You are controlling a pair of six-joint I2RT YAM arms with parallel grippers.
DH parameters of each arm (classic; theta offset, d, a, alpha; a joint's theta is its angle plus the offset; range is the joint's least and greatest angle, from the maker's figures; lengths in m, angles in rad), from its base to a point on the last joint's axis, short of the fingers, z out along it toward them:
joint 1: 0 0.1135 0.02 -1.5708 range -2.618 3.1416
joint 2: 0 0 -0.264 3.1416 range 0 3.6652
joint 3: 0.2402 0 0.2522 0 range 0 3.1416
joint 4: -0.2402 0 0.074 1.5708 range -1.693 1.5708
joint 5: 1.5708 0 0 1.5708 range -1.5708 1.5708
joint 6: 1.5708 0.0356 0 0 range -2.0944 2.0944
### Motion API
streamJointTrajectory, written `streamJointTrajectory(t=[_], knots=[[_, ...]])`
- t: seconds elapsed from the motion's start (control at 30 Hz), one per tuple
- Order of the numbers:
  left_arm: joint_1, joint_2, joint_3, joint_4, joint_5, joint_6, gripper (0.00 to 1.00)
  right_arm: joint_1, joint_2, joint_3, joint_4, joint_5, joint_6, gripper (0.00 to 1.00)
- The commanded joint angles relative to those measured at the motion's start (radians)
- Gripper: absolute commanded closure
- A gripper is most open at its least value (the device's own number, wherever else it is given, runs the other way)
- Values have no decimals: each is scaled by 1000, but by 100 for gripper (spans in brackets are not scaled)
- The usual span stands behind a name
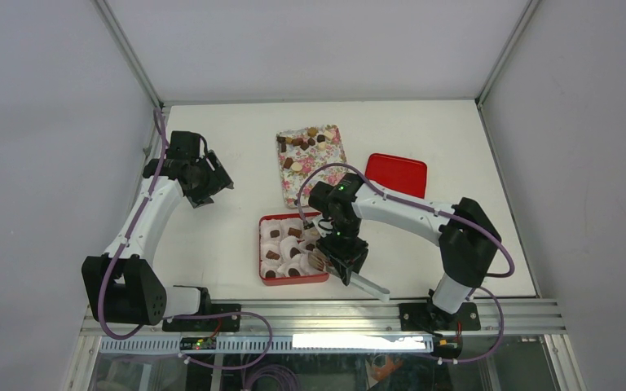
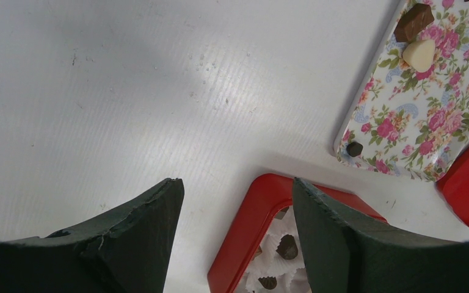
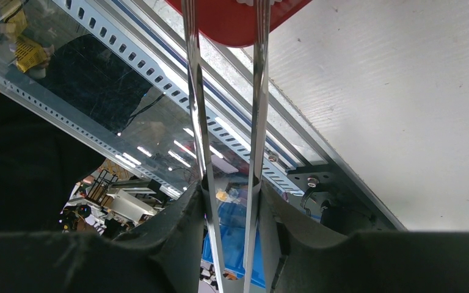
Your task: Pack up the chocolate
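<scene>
Overhead view of a white table (image 1: pixel 212 244) with two robot arms. Near the centre, an open red box (image 1: pixel 262 248) holds white paper cups (image 1: pixel 271 238), several already filled with packed chocolates (image 1: pixel 293 232). Directly above it in the frame lies a floral tray (image 1: pixel 326 175), its long side running up and down the frame. Loose chocolates (image 1: pixel 301 142) are clustered at the tray's upper end, away from the box. A red lid (image 1: pixel 397 173) sits just right of the tray.

The right gripper (image 1: pixel 344 262) hovers at the box's lower right corner. It is clamped across a pair of metal tongs (image 1: pixel 368 286). The tongs slant from lower right up and left, their tips over the box's right side. In the right wrist view, the two steel blades (image 3: pixel 195 91) stand slightly apart and run out of the top of the frame over the box rim (image 3: pixel 232 24). Whether a piece sits between the tips cannot be told.

The left gripper (image 1: pixel 212 181) hangs left of the tray, jaws well apart and empty. Bare table and a corner of the red box show between them in its own view (image 2: pixel 235 183).

The next pick likely means moving the tongs up the frame to the tray.
</scene>
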Motion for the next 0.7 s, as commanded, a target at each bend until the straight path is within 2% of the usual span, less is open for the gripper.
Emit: streamJointTrajectory(t=[0.0, 0.3, 0.47, 0.53, 0.67], knots=[[14, -20, -2, 39, 7, -14, 32, 4, 4, 38, -31, -6, -8, 63], [14, -24, -3, 38, 6, -12, 32, 5, 6, 45, -32, -2, -10, 60], [14, -27, -5, 38, 5, -12, 32, 1, -34, 113, -32, 64, 9, 73], [14, -27, -5, 38, 5, -12, 32, -15, -66, 159, -22, 86, 21, 76], [14, -28, -6, 38, 5, -11, 32, -161, -164, 183, 46, 118, 53, 76]])
